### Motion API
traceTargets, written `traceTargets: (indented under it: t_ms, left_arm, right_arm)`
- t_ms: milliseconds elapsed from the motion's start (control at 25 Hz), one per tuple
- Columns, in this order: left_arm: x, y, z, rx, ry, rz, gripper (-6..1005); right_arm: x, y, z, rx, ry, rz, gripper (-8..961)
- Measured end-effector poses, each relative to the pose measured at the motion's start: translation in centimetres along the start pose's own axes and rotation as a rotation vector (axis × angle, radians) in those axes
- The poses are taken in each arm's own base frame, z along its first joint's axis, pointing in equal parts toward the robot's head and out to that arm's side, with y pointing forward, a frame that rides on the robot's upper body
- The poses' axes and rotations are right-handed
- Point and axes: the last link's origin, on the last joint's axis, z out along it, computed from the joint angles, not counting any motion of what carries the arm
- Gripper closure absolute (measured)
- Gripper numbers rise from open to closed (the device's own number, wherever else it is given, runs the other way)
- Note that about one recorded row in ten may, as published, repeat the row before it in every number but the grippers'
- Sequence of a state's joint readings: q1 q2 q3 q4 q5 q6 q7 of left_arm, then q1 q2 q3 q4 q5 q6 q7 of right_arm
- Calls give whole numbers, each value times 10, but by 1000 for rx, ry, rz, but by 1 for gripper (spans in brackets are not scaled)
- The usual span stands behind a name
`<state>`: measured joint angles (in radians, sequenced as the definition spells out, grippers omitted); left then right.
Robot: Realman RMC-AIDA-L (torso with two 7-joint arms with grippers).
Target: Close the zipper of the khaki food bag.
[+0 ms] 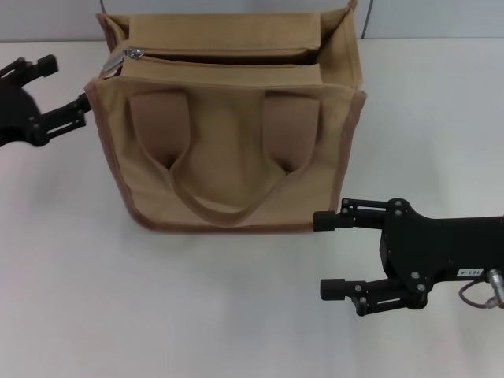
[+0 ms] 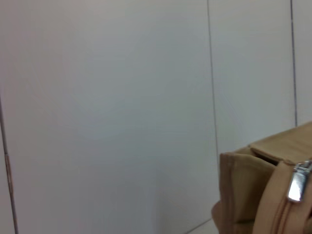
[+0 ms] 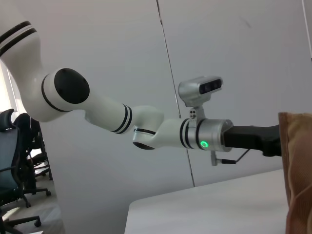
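The khaki food bag (image 1: 228, 134) stands upright on the white table, with its front strap handle (image 1: 228, 206) hanging down its near face. The zipper (image 1: 228, 59) runs along the top panel, and a dark gap shows beside the track. Its silver pull (image 1: 135, 53) sits at the bag's left end and also shows in the left wrist view (image 2: 297, 183). My left gripper (image 1: 69, 81) is open just left of the bag's upper left corner, one finger close to the side wall. My right gripper (image 1: 319, 255) hangs open at the bag's front right corner, low over the table.
The white table (image 1: 157, 299) spreads in front of and beside the bag. A grey panelled wall (image 2: 122, 97) stands behind it. My white left arm (image 3: 161, 131) reaches in from the side toward the bag's edge (image 3: 297, 165).
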<state>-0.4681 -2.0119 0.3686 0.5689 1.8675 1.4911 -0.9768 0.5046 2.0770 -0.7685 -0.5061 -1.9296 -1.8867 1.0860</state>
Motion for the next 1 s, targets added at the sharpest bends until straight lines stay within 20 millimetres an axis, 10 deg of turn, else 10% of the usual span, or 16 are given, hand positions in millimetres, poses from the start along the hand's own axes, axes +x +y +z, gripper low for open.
traceTargets:
  t_ms: [600, 1000]
  left_arm:
    - [4, -4, 26, 68, 9, -7, 216]
    - [8, 1, 15, 61, 79, 7, 486]
  right_arm:
    - [0, 0, -1, 5, -7, 1, 136]
    - [0, 0, 0, 4, -5, -1, 136]
